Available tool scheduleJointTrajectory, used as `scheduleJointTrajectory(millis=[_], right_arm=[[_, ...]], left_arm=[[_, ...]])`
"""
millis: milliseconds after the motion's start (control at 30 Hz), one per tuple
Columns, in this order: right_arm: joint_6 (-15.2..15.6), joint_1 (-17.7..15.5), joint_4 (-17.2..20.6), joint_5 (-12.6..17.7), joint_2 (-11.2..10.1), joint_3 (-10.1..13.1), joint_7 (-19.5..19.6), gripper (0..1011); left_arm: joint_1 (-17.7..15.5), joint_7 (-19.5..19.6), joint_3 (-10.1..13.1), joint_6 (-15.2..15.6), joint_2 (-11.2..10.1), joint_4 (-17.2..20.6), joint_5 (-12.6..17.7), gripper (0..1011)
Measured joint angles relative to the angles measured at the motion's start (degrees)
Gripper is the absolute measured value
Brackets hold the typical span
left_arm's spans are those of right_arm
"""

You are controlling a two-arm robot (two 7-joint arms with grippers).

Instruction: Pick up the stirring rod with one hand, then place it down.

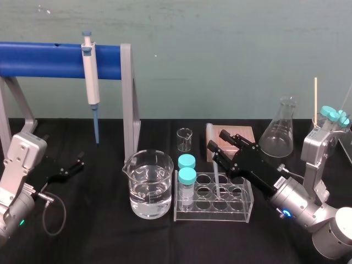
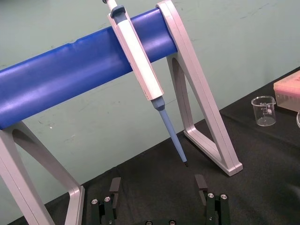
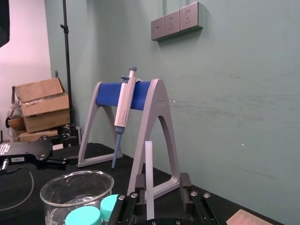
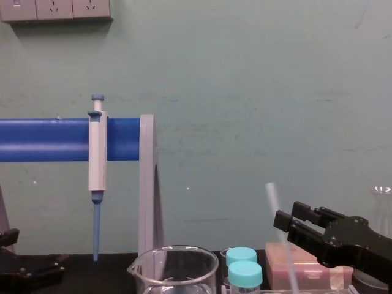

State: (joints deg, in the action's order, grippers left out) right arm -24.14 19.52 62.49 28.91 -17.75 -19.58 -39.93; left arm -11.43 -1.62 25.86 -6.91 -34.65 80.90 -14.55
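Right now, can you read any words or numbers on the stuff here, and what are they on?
No text here can be read clearly.
Small beaker: printed marks on its side, too blurred to read.
Right gripper: white sticker on its body, print too small to read.

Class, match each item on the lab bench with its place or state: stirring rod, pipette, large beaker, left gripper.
Column A
1 stirring rod
2 pipette
3 large beaker
4 left gripper

Column B
a idle at the table's left side, jaws open
b hangs on the blue bar
c holds clear liquid
d stands between the right gripper and its open jaws

Pairs: 1-d, 2-b, 3-c, 4-a
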Motion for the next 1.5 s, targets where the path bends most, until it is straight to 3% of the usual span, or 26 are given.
scheduleJointTrajectory(millis=[533,733,867,900,967,1033,1167,1367,1500], right_arm=[[0.09,0.00,0.00,0.10,0.00,0.00,-0.07,952],[0.35,-0.04,0.25,0.12,-0.03,0.10,0.00,1000],[2.04,-1.22,3.73,0.16,-0.33,2.14,4.01,1000],[3.27,-2.39,6.07,-0.71,-0.34,3.96,8.65,1000],[3.75,-2.88,6.83,-1.25,-0.27,4.63,10.63,1000],[6.25,-4.69,8.92,-3.85,0.22,6.97,18.77,1000],[9.22,-6.08,9.15,-6.51,1.35,9.17,26.58,1000],[10.86,-6.42,6.61,-9.24,2.56,10.38,31.25,1000],[11.04,-6.42,6.14,-9.69,2.78,10.54,31.73,1000]], left_arm=[[0.00,0.00,0.00,0.00,0.00,0.00,0.00,1000],[0.00,0.00,0.00,0.00,0.00,0.00,0.00,1000],[0.00,0.00,0.00,0.00,0.00,0.00,0.00,1000],[0.00,0.00,0.00,0.00,0.00,0.00,0.00,1000],[0.00,0.00,0.00,0.00,0.00,0.00,0.00,1000],[0.00,0.00,0.00,0.00,0.00,0.00,0.00,1000],[0.00,0.00,0.00,0.00,0.00,0.00,0.00,1000],[0.00,0.00,0.00,0.00,0.00,0.00,0.00,1000],[0.00,0.00,0.00,0.00,0.00,0.00,0.00,1000]])
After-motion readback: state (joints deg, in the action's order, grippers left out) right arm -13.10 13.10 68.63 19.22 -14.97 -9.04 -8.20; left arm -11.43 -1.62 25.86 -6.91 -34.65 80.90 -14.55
